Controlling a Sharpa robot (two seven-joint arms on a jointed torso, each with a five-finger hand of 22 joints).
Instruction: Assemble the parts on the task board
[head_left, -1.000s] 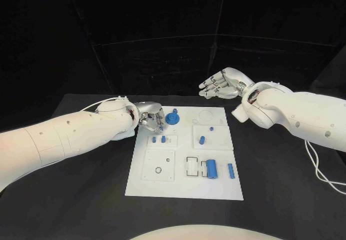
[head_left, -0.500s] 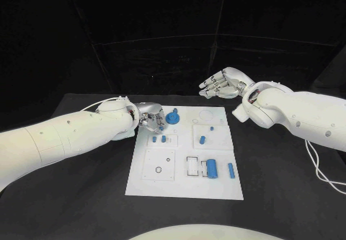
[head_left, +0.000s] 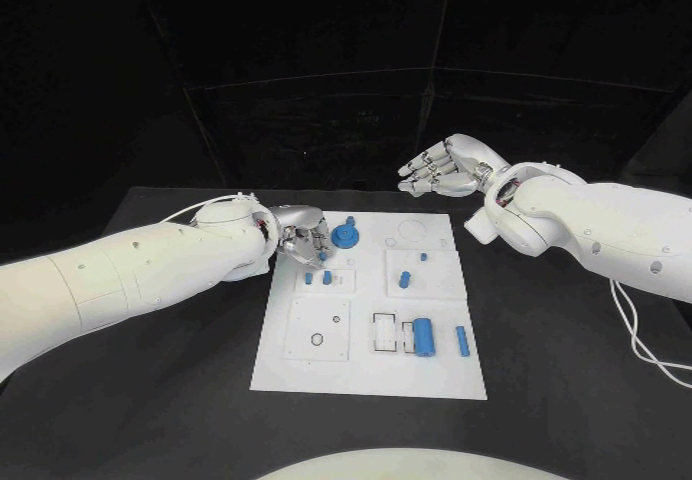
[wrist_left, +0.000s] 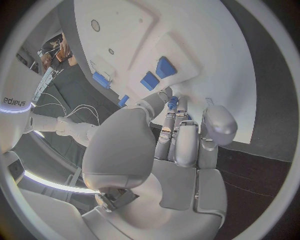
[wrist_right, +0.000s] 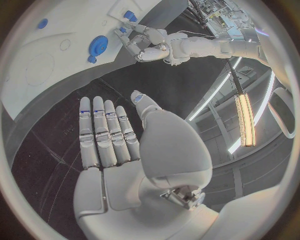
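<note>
The white task board (head_left: 368, 375) lies in the middle of the black table. My left hand (head_left: 303, 243) hovers low over its upper-left corner, beside the blue gear (head_left: 346, 236). In the left wrist view the left hand (wrist_left: 181, 145) pinches a small blue peg (wrist_left: 172, 103) at its fingertips, just above the board (wrist_left: 206, 45). Two small blue parts (head_left: 327, 277) sit in the plate right below that hand. My right hand (head_left: 444, 168) is raised above the table's back edge, fingers slightly curled and close together, holding nothing. The right wrist view shows that right hand (wrist_right: 119, 150) and the gear (wrist_right: 97, 46).
Lower on the board lie a blue cylinder (head_left: 428, 336) and a slim blue bar (head_left: 462, 342). Two small blue parts (head_left: 405, 279) stand in the right middle plate. A white cable (head_left: 642, 335) trails on the table at the right.
</note>
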